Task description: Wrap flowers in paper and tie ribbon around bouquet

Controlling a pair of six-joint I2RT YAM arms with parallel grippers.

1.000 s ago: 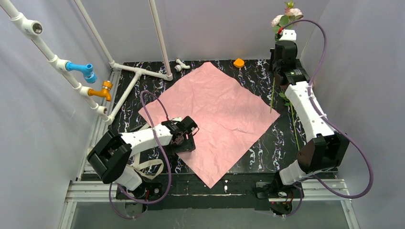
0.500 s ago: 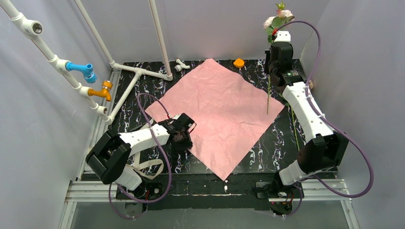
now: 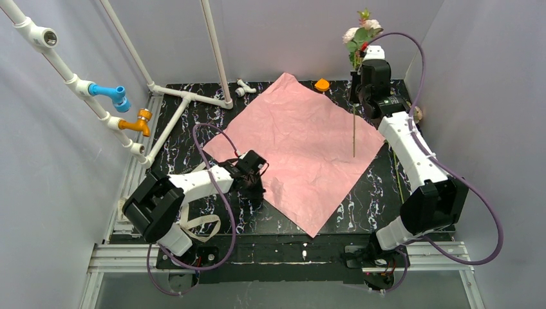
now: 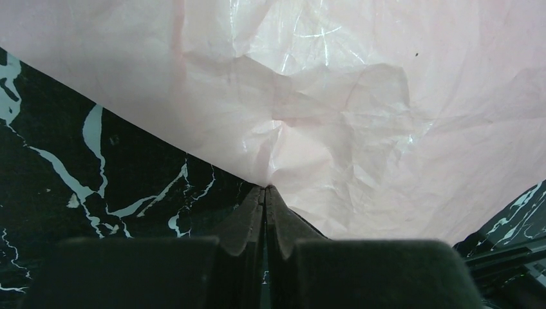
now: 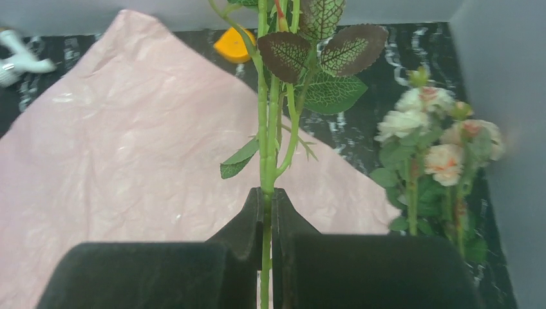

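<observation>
The pink paper [image 3: 302, 145] lies crinkled on the black marbled table. My left gripper [image 3: 255, 185] is shut on its near-left edge, where the sheet puckers up; in the left wrist view the closed tips [image 4: 265, 188] pinch the paper [image 4: 322, 96]. My right gripper [image 3: 358, 82] is shut on one flower's green stem [image 5: 265, 141] and holds it upright, pale blooms [image 3: 360, 29] on top, stem end hanging over the paper's right corner. More flowers [image 5: 438, 148] lie at the right wall. The ribbon [image 3: 196, 225] lies limp by the left arm's base.
A white pipe frame [image 3: 187, 96] with a blue tap [image 3: 116, 95] and an orange tap [image 3: 138, 121] stands at the left. A small orange piece [image 3: 321, 84] and a white pipe fitting [image 3: 244, 87] lie at the back edge. Grey walls close in both sides.
My left gripper has closed on the paper's edge and the sheet has slid right and back. My right arm has carried the upright flower leftwards over the paper's right corner.
</observation>
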